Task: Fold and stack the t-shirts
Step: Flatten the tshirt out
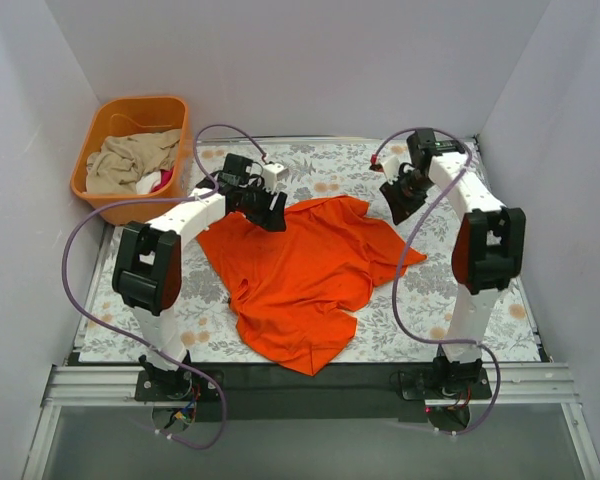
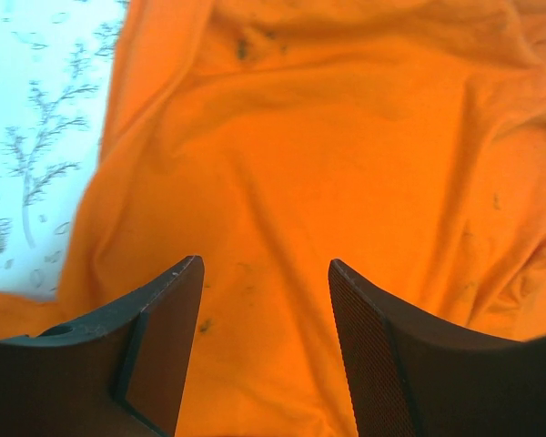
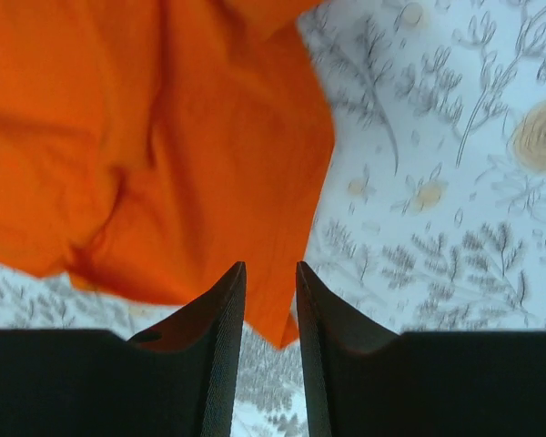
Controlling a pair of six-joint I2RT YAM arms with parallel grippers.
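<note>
One bright orange-red t-shirt (image 1: 300, 270) lies spread and wrinkled on the floral tablecloth (image 1: 500, 320), a sleeve pointing right. My left gripper (image 1: 272, 212) is over the shirt's far left part. In the left wrist view it (image 2: 266, 264) is open, with only orange cloth (image 2: 346, 137) below and nothing between the jaws. My right gripper (image 1: 395, 205) is by the shirt's far right edge. In the right wrist view it (image 3: 270, 266) has a narrow gap between the jaws and holds nothing. A corner of the shirt (image 3: 164, 137) lies on the tablecloth (image 3: 455, 182) beneath it.
An orange plastic tub (image 1: 140, 102) stands at the back left off the cloth, holding beige clothes (image 1: 130, 160) and a pink-and-white item. White walls close in the left, back and right. Purple cables loop from both arms.
</note>
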